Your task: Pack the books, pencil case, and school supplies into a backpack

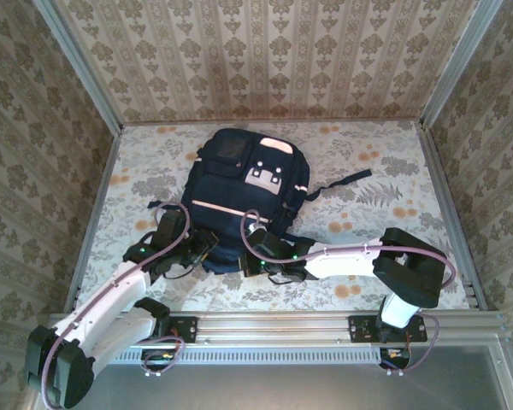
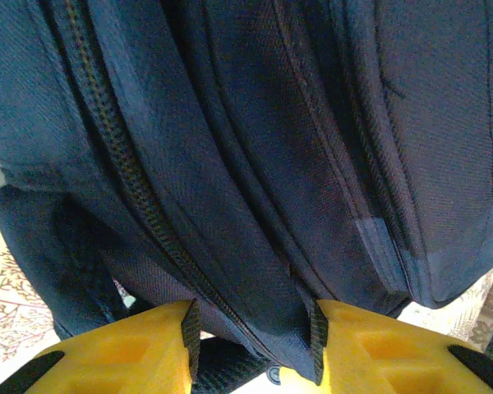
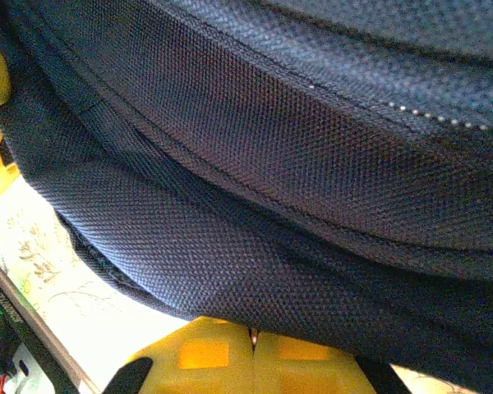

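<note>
The navy backpack (image 1: 239,184) lies flat in the middle of the table, pale stripes and grey patches facing up. My left gripper (image 1: 207,243) is at its near left edge. In the left wrist view, a fold of backpack (image 2: 230,164) fabric with a zipper line sits pinched between the black pads (image 2: 191,328) of my left gripper (image 2: 251,328). My right gripper (image 1: 258,260) is at the near edge just right of it. In the right wrist view my right gripper (image 3: 253,332) has its yellow fingers pressed together, with the backpack (image 3: 271,205) fabric draped over the tips. Books, pencil case and school supplies are out of view.
The table (image 1: 368,196) has a floral cloth and patterned walls on three sides. A dark strap (image 1: 338,182) trails from the backpack to the right. A metal rail (image 1: 274,325) runs along the near edge at the arm bases.
</note>
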Motion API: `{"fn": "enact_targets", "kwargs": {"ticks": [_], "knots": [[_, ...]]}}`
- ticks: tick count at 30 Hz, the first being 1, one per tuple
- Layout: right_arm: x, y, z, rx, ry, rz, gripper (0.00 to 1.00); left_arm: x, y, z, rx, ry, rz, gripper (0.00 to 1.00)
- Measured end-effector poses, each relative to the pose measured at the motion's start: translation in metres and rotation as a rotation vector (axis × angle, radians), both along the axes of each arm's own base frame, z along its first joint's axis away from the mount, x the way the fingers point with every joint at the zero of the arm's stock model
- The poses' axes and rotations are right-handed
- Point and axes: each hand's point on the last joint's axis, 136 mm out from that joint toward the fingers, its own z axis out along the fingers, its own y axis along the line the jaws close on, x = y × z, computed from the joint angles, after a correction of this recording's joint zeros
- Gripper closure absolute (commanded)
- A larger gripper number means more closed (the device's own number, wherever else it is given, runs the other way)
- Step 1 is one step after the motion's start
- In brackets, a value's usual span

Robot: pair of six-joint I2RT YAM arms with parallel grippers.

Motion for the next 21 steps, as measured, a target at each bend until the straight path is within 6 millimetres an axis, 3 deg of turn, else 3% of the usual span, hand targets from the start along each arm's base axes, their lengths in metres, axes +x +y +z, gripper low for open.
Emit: {"fn": "enact_targets", "kwargs": {"ticks": [13,21], "knots": [[0.0,-0.027,0.013,-0.074,-0.027,0.014,1.0,0.003,0.006,-0.016,0.084,0.016,-0.023,0.59],[-0.002,-0.042,0.005,-0.112,0.029,0.062,1.0,0.006,0.001,-0.024,0.096,0.022,-0.056,0.53]]}}
